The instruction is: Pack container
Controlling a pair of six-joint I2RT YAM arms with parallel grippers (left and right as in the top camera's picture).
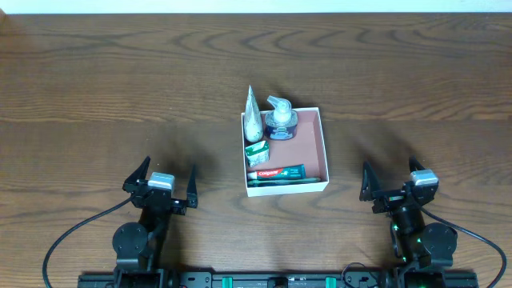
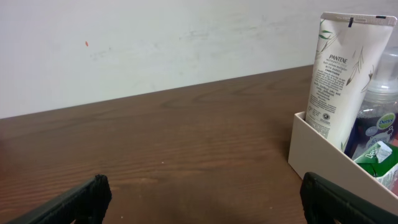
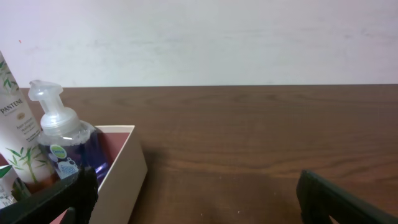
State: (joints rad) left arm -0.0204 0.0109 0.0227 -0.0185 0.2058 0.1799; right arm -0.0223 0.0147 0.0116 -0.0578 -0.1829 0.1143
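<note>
The container point(image 1: 323, 148) is a square white box with a pink inside, at the table's middle. In it stand a white Pantene tube point(image 1: 253, 116) and a blue pump bottle point(image 1: 280, 118) at the far side, a small green packet point(image 1: 257, 151) at the left, and a Colgate toothpaste box point(image 1: 277, 173) along the near wall. My left gripper point(image 1: 162, 186) is open and empty, near-left of the container. My right gripper point(image 1: 394, 186) is open and empty, near-right of it. The left wrist view shows the container's wall point(image 2: 317, 152) and the tube point(image 2: 339, 74). The right wrist view shows the wall point(image 3: 121, 180) and the bottle point(image 3: 65, 140).
A brown wooden table point(image 1: 120, 88) spreads all around the container. A white wall point(image 2: 155, 43) stands behind the table's far edge. Black cables point(image 1: 68, 240) run from both grippers to the near edge.
</note>
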